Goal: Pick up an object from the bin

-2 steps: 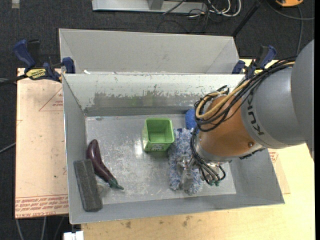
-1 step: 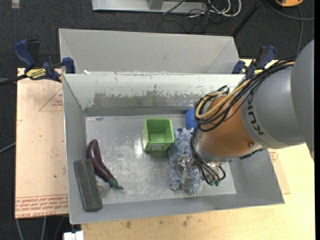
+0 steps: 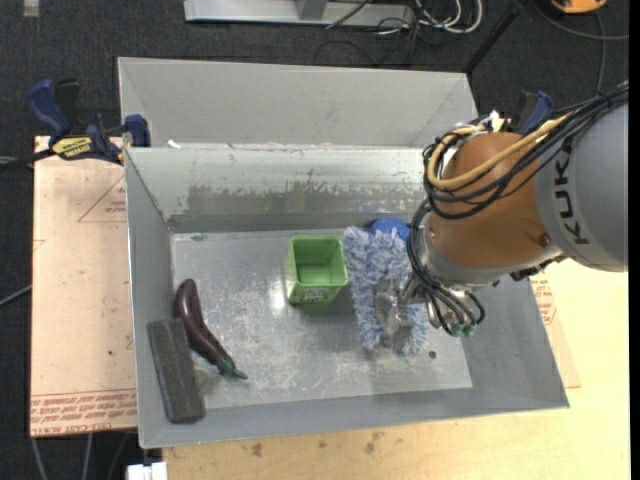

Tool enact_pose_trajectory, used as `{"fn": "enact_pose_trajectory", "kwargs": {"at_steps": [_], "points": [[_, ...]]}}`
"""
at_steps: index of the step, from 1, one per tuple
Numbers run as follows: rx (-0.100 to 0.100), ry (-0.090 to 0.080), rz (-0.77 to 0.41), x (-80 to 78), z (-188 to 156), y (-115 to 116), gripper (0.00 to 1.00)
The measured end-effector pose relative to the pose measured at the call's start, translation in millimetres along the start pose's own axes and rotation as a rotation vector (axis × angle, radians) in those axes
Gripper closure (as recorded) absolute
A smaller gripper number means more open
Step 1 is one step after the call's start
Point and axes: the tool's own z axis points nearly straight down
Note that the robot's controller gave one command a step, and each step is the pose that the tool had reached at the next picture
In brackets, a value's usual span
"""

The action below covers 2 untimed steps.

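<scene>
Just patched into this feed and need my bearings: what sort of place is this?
Probably a robotics lab grasping cell: a grey metal bin, loose cables on the dark carpet behind it, and toy-like props inside, such as a purple aubergine and a green cup.

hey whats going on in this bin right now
A robot arm reaches into the grey bin from the right. Its gripper is down on a shaggy blue and white cloth on the right side of the floor. Whether it has hold of the cloth cannot be told. A small green box sits just left of the cloth. A purple eggplant and a grey block lie near the left wall.
</scene>
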Motion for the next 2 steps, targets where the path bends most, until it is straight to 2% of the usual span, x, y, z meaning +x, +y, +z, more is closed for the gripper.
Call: {"fn": "enact_pose_trajectory", "kwargs": {"at_steps": [1, 2], "points": [[0.000, 0.000, 0.000, 0.0, 0.0, 0.0, 1.00], [0.000, -0.002, -0.035, -5.9, -163.8, -0.2, 1.00]]}}
